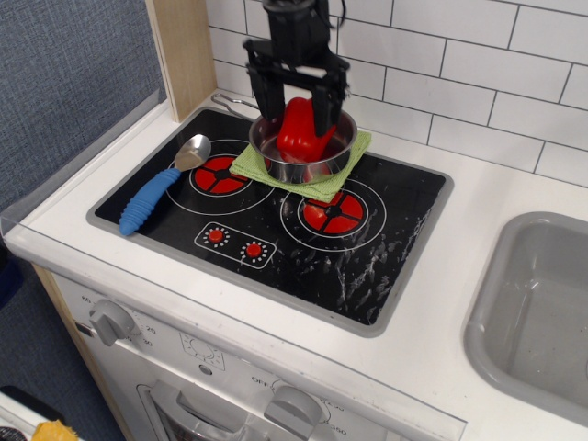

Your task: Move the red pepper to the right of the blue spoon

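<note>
The red pepper (298, 130) stands in a small metal pot (303, 163) on a green cloth (347, 175) at the back of the toy stove. My gripper (298, 103) hangs directly over the pot, open, with one finger (269, 96) on each side of the pepper; its jaws straddle the pepper's upper part without closing on it. The blue spoon (158, 187) lies on the stove's left side, blue handle toward the front, silver bowl toward the back, well left of the gripper.
Black stovetop (386, 248) with two red burner rings (333, 211) and two small red knobs (233, 242). A grey sink (542, 312) is at the right. A wooden panel (179, 55) and tiled wall stand behind.
</note>
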### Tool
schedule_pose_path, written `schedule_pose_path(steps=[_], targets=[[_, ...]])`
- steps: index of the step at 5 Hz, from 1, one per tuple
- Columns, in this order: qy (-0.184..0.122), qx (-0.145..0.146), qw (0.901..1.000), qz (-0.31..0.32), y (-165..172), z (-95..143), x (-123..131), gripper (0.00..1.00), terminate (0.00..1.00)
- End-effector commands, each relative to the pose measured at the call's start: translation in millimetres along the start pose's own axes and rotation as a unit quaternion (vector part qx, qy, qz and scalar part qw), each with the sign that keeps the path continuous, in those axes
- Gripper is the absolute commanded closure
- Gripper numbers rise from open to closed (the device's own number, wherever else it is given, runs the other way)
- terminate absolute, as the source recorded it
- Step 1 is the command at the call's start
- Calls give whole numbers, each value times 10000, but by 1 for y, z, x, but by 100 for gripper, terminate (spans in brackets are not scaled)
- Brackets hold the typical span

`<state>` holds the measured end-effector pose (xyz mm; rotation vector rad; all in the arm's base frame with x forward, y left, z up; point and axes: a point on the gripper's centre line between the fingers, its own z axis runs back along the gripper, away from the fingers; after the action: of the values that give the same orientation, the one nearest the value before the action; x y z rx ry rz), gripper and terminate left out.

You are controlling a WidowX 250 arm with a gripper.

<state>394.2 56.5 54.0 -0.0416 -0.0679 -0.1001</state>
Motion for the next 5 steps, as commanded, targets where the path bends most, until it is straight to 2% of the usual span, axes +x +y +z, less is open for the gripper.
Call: schedule_pose_path(steps=[1,2,3,4,5], targets=[[209,129,9996,124,7,-17,-3,100,0],[2,280,9996,-99,4,2,-4,100,0],[-505,448,9969,-395,1,42,-5,100,0],[-914,668,9927,-416,3,79,-27,100,0],[-549,595,9964,-256,23,77,-60,100,0]])
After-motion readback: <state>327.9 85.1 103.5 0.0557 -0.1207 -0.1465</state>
